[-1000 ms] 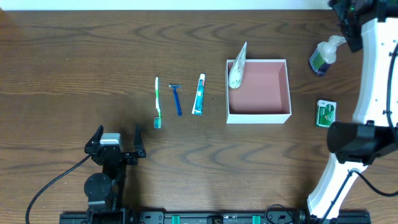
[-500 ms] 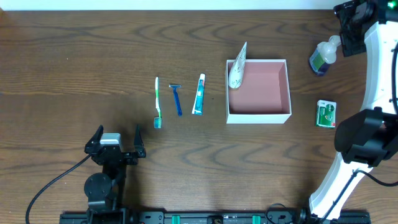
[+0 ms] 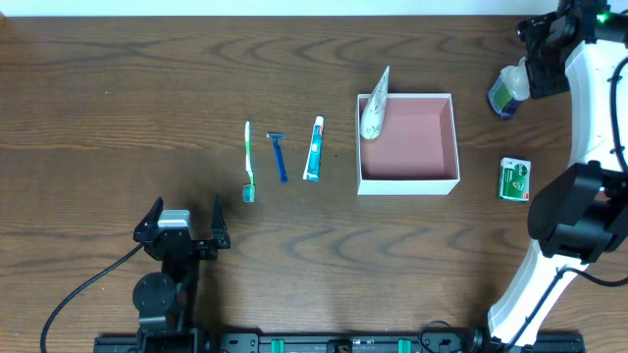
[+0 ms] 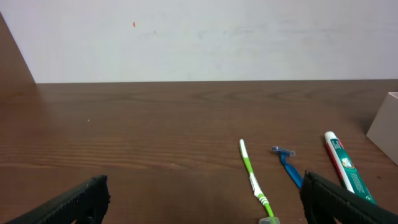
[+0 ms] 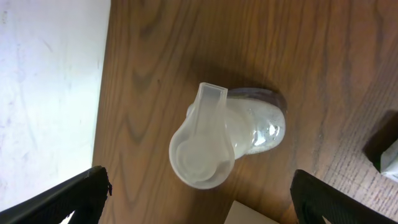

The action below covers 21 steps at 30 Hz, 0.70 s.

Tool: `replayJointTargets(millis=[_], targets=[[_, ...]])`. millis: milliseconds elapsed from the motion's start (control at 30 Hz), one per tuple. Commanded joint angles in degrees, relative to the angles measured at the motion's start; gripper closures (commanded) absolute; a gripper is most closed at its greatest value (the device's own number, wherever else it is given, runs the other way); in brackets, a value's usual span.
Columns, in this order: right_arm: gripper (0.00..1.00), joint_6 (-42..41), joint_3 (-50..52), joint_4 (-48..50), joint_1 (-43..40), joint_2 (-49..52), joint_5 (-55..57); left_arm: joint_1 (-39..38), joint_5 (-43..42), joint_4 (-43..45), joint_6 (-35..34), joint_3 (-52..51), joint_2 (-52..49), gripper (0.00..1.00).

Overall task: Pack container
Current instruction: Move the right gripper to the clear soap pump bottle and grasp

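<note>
The container (image 3: 424, 145) is a square white box with a pink inside, right of centre. A white tube (image 3: 374, 106) leans in its left corner. Left of it lie toothpaste (image 3: 313, 149), a blue razor (image 3: 280, 155) and a green toothbrush (image 3: 248, 157). A clear pump bottle (image 3: 507, 90) with blue liquid stands to the right of the container. My right gripper (image 3: 543, 57) hovers open just above it; the right wrist view shows the bottle (image 5: 217, 140) from above, between the open fingers (image 5: 199, 199). My left gripper (image 3: 183, 224) is open and empty near the front edge.
A small green-and-white packet (image 3: 514, 178) lies right of the container. The left wrist view shows the toothbrush (image 4: 254, 180), razor (image 4: 287, 165), toothpaste (image 4: 345, 168) and a container corner (image 4: 388, 124) ahead of the open fingers (image 4: 202, 202). A white wall lies beyond the table's far edge.
The right arm has swung a little left and down, bringing its gripper over the pump bottle. The left arm and the objects have not moved.
</note>
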<state>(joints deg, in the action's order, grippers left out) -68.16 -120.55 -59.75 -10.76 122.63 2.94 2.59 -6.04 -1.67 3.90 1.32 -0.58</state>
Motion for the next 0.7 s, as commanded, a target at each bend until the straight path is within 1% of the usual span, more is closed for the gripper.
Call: replayJointTargets(millis=[0, 233, 467, 600, 667], targets=[[0.06, -1.29, 1.11, 0.63, -0.04, 0.35, 0.0, 0.35, -1.05, -1.68, 0.57, -1.09, 0.35, 0.02], [0.06, -2.1, 1.49, 0.63, -0.04, 1.81, -0.42, 0.35, -1.05, -1.68, 0.55, -1.09, 0.33, 0.02], [0.08, -2.1, 1.49, 0.85, -0.07, 4.04, -0.66, 0.35, -1.05, -1.68, 0.55, -1.09, 0.35, 0.02], [0.11, -2.05, 1.49, 1.36, -0.07, 4.15, -0.61, 0.35, -1.05, -1.68, 0.55, -1.09, 0.35, 0.02], [0.15, -2.01, 1.49, 1.88, -0.11, 4.15, -0.63, 0.35, -1.05, -1.68, 0.55, -1.09, 0.35, 0.02]])
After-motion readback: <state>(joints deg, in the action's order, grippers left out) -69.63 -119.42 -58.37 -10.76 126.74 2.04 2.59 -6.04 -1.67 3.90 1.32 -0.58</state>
